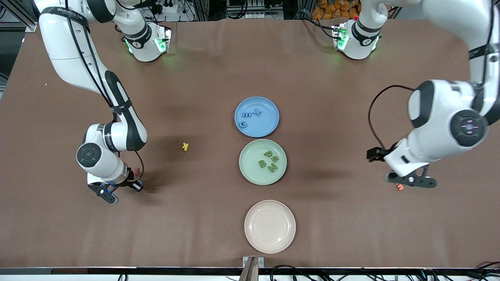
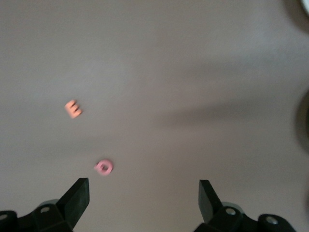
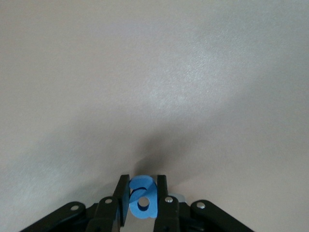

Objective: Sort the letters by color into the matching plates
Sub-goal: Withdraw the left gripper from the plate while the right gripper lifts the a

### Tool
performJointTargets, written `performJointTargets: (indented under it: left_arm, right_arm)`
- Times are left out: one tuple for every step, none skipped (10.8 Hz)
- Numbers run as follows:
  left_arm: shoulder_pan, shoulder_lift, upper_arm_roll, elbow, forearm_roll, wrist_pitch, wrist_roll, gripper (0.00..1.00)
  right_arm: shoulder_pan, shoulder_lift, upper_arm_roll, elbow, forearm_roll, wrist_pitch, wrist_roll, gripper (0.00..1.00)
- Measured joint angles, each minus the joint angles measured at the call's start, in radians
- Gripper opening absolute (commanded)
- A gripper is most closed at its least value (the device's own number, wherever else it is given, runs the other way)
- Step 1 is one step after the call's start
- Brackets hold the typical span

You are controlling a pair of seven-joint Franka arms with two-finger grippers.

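On plates [image 1: 273, 107]: three blue letters [image 1: 250, 116], four green letters [image 1: 270, 161].

You see a brown cloth [image 1: 218, 70] covering the table, soft shadows across it. Past its top edge, dark cables [image 1: 250, 9] and 1 orange pile [image 1: 332, 8].

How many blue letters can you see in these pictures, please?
4. Three lie in the blue plate: an m, a plus shape and a G. The fourth blue letter is pinched in the right gripper at the right arm's end of the table.
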Motion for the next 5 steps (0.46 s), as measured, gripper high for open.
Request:
performJointTargets:
  left_arm:
    - [0.018, -0.026, 0.006, 0.007, -0.004, -0.042, 0.025, 1.00]
    - [0.029, -0.050, 0.009, 0.015, -0.004, -0.081, 0.047, 1.00]
    - [0.034, -0.077, 0.011, 0.022, -0.004, -0.110, 0.053, 1.00]
    - [0.043, -0.103, 0.013, 0.025, -0.004, -0.127, 0.063, 1.00]
    - [0.063, -0.128, 0.015, 0.027, -0.004, -0.153, 0.109, 1.00]
  right_arm:
    - [0.001, -0.008, 0.006, 0.008, -0.008, -0.025, 0.000, 0.20]
    - [0.001, -0.016, 0.010, 0.011, -0.010, -0.035, -0.001, 0.20]
    - [0.001, -0.020, 0.018, 0.015, -0.015, -0.041, -0.004, 0.20]
    - [0.001, -0.024, 0.032, 0.022, -0.035, -0.056, -0.006, 0.21]
    - [0.001, -0.030, 0.049, 0.031, -0.057, -0.085, -0.007, 0.21]
